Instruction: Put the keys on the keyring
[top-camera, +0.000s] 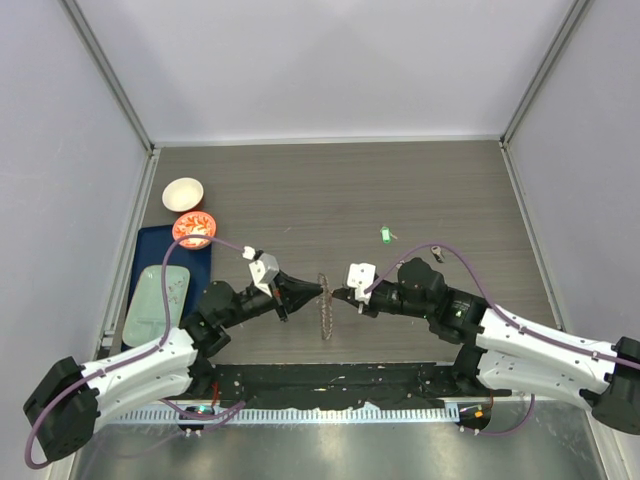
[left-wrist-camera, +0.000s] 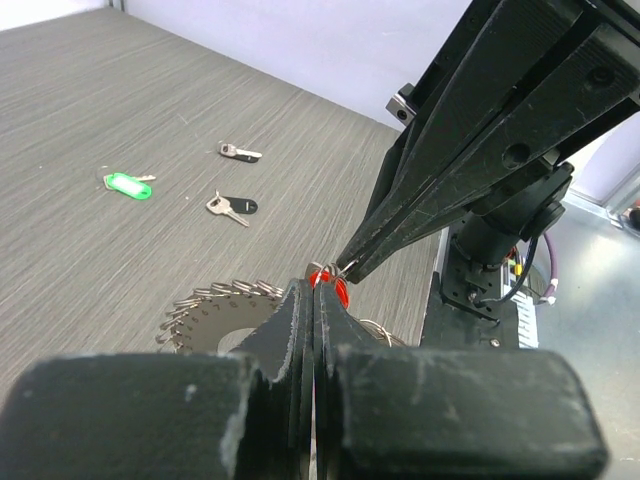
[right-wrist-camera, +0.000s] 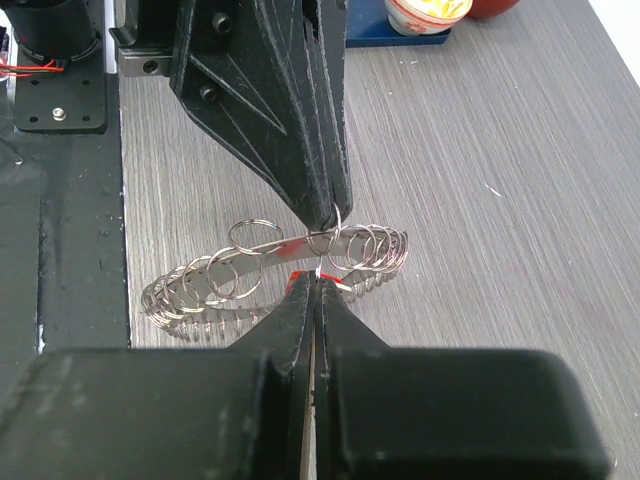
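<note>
The keyring (top-camera: 324, 305) is a grey ring edged with small split loops, held on edge between both grippers; it also shows in the left wrist view (left-wrist-camera: 222, 315) and the right wrist view (right-wrist-camera: 262, 252). My left gripper (top-camera: 319, 290) (left-wrist-camera: 319, 288) is shut on one of its loops. My right gripper (top-camera: 337, 295) (right-wrist-camera: 316, 282) is shut on the red key (right-wrist-camera: 299, 278), tip to tip with the left; its red head peeks out behind the left fingertips (left-wrist-camera: 341, 291). A green key (top-camera: 384, 235) (left-wrist-camera: 127, 185) and two black keys (left-wrist-camera: 233, 206) (left-wrist-camera: 240, 152) lie on the table.
A white bowl (top-camera: 183, 193) and an orange bowl (top-camera: 194, 228) stand at the back left. A blue tray (top-camera: 150, 245) holds a pale green plate (top-camera: 160, 300). A black mat (top-camera: 330, 385) runs along the near edge.
</note>
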